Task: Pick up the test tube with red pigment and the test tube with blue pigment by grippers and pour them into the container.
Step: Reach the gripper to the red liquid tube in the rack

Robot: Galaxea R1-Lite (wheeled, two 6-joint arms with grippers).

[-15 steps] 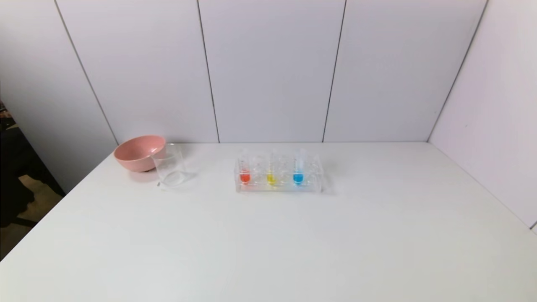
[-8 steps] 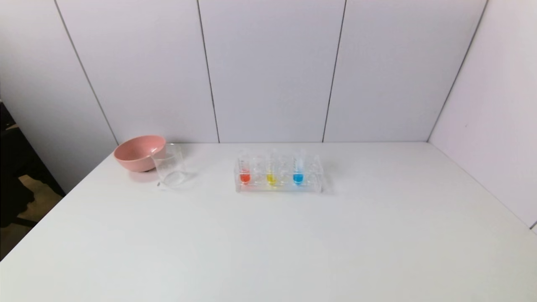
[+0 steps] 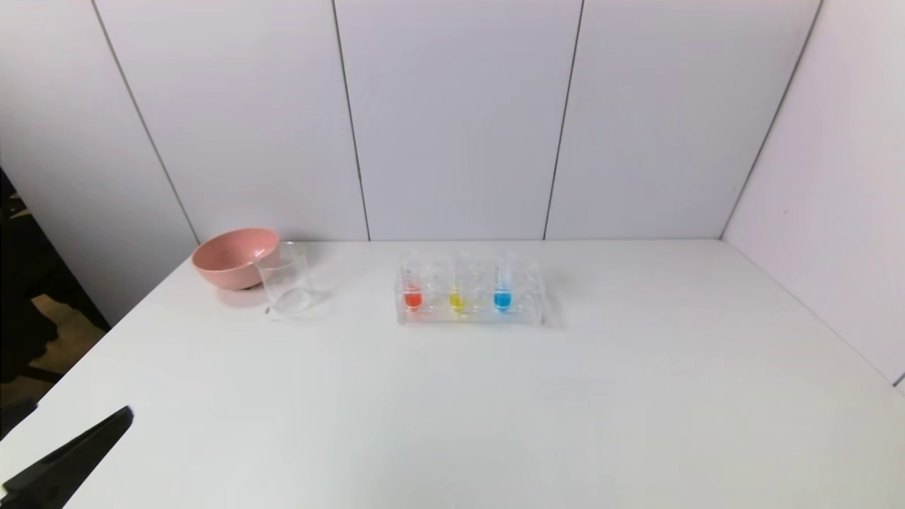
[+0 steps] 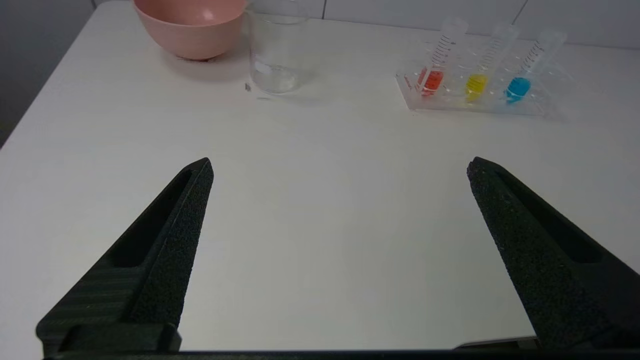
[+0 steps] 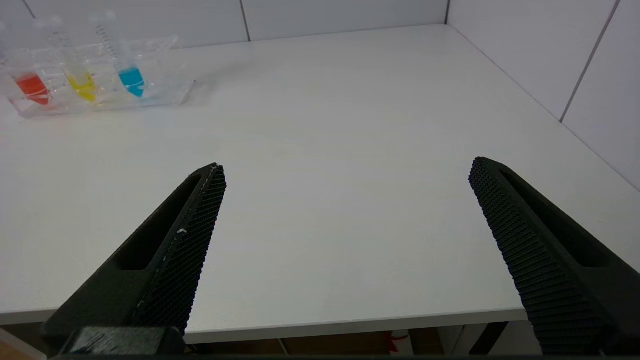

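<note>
The red-pigment test tube (image 3: 412, 291) and the blue-pigment test tube (image 3: 503, 290) stand upright in a clear rack (image 3: 470, 316) at the table's far middle; both show in the left wrist view (image 4: 433, 75) (image 4: 522, 80) and in the right wrist view (image 5: 30, 82) (image 5: 129, 75). The clear glass container (image 3: 285, 286) stands left of the rack and shows in the left wrist view (image 4: 276, 60). My left gripper (image 4: 340, 172) is open and empty over the table's near left; one finger (image 3: 67, 459) shows in the head view. My right gripper (image 5: 347, 172) is open and empty at the table's near edge.
A yellow-liquid tube (image 3: 457, 291) stands between the red and blue tubes. A pink bowl (image 3: 235, 258) sits just behind and left of the container. White wall panels close off the back and right sides. The table's front edge (image 5: 350, 327) lies under my right gripper.
A finger of my left gripper has come into the head view at the lower left corner. The tubes, rack, container and bowl have not moved.
</note>
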